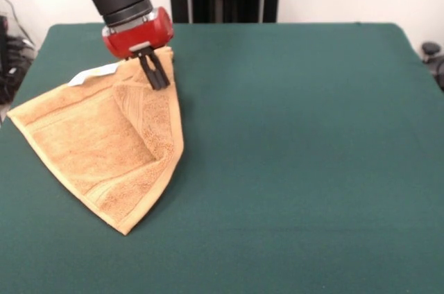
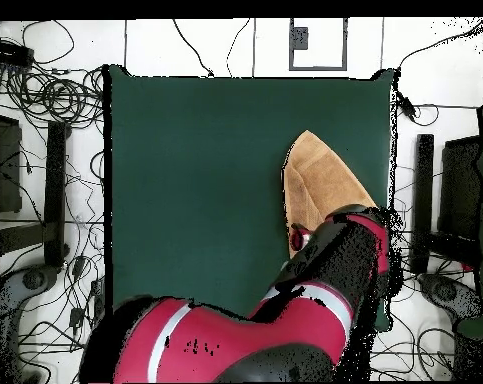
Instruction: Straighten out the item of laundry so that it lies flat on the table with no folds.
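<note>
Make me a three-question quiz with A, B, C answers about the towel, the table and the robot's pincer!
1. Where does the towel lie in the front view?
A. the table's left part
B. the middle
C. the right edge

2. What colour is the table?
A. white
B. dark green
C. red

3. How does the towel lie?
A. rolled into a tube
B. flat with no folds
C. with one side folded over

Answers:
1 A, it lies by the left edge, with bare green to its right.
2 B, the whole top is dark green.
3 C, a flap is doubled over along the right side, just below the pincer, which is over the towel's top.
</note>
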Motion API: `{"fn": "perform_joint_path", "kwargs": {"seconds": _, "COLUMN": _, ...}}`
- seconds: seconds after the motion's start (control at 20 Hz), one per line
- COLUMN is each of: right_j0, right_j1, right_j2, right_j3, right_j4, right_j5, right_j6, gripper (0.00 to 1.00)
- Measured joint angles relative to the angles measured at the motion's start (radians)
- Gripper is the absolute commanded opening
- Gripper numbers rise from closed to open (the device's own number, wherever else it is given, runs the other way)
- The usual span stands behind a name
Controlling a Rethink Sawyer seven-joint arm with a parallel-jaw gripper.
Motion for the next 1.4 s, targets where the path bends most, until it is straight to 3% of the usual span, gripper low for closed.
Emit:
{"fn": "perform_joint_path", "kwargs": {"seconds": 0.55, "right_j0": 0.015, "right_j1": -0.016, "right_j2": 0.001, "right_j3": 0.001, "right_j4": 0.035, "right_j5": 0.012, "right_j6": 0.0, "gripper": 0.0}}
{"fn": "perform_joint_path", "kwargs": {"seconds": 0.6, "right_j0": 0.003, "right_j1": -0.035, "right_j2": 0.001, "right_j3": 0.007, "right_j4": 0.114, "right_j5": 0.045, "right_j6": 0.0, "gripper": 1.0}}
{"fn": "perform_joint_path", "kwargs": {"seconds": 1.0, "right_j0": -0.019, "right_j1": -0.065, "right_j2": 0.001, "right_j3": 0.011, "right_j4": 0.222, "right_j5": 0.084, "right_j6": 0.0, "gripper": 1.0}}
{"fn": "perform_joint_path", "kwargs": {"seconds": 1.25, "right_j0": -0.06, "right_j1": -0.086, "right_j2": -0.009, "right_j3": 0.054, "right_j4": 0.484, "right_j5": 0.095, "right_j6": -0.072, "gripper": 1.0}}
{"fn": "perform_joint_path", "kwargs": {"seconds": 1.3, "right_j0": -0.069, "right_j1": -0.088, "right_j2": -0.018, "right_j3": 0.072, "right_j4": 0.583, "right_j5": 0.094, "right_j6": -0.125, "gripper": 1.0}}
{"fn": "perform_joint_path", "kwargs": {"seconds": 1.4, "right_j0": -0.075, "right_j1": -0.089, "right_j2": -0.03, "right_j3": 0.092, "right_j4": 0.69, "right_j5": 0.095, "right_j6": -0.213, "gripper": 1.0}}
